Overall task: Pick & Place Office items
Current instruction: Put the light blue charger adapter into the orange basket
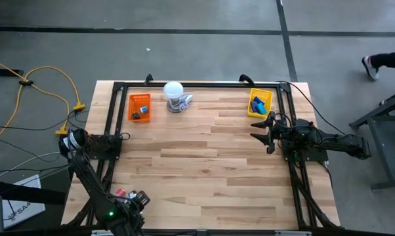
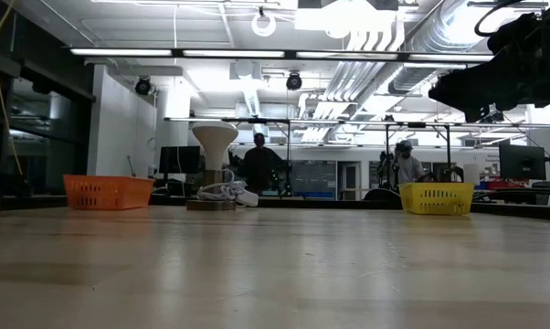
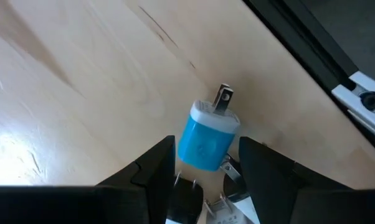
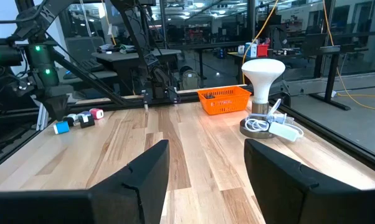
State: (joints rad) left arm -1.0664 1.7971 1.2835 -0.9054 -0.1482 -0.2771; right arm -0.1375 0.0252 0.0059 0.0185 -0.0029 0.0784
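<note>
Wood tabletop [image 1: 210, 157], near-left corner: left gripper [image 3: 206, 163] spread open, straddling blue plug adapter [image 3: 206, 140]. Item looks light, rigid, smooth plastic w/ metal prongs (grip body sides, not prongs). Right gripper [image 4: 206, 163] open, idle by yellow tray [image 1: 260, 103]. Left wrist view shows adapter close-up; high view barely does.

Robotics lab or industrial workspace. Pale wooden slat bench [image 1: 204, 151] fenced by a black metal frame [image 1: 197, 84], standing on a grey concrete floor [image 1: 184, 39]. Yellow cables [image 1: 50, 69] trail across the floor off the bench's left edge. Beyond the far edge: exposed silver ceiling ducts [image 2: 412, 55], strip lighting, glass partitions, monitors [image 2: 522, 162], two people standing at workstations.
</note>
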